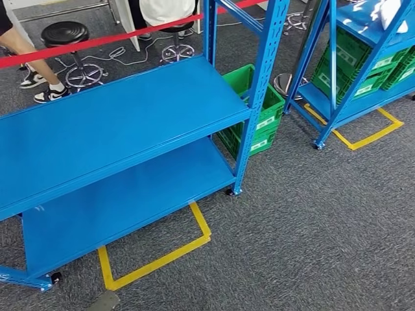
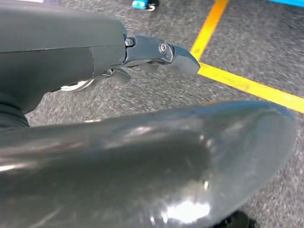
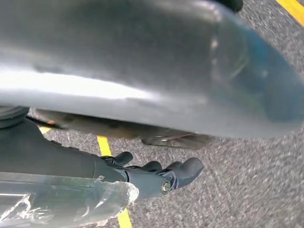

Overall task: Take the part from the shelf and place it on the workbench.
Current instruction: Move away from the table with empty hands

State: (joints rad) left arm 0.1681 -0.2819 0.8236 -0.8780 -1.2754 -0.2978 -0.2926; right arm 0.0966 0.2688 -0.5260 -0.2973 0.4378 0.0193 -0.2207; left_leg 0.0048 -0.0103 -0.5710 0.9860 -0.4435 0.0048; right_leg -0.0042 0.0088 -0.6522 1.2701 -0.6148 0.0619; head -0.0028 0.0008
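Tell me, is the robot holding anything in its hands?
The left hand holds nothing. Crinkly clear plastic lies against the right hand, but whether its fingers grip it cannot be told.

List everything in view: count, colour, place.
Near rack: one, blue, left; visible shelves bare.
Far rack: one, blue, upper right.
Rack crates: several, green, on the far rack.
Floor crates: at least two, green, behind the near rack.
Floor tape: yellow outlines under both racks.
Barrier tape: one, red, top left.
Stools: two, black, beyond the near rack.
Person's shoes: two, black-and-white, top left.
Carpet: grey.
Left hand: dark grey, above carpet.
Right hand: dark grey, above carpet.
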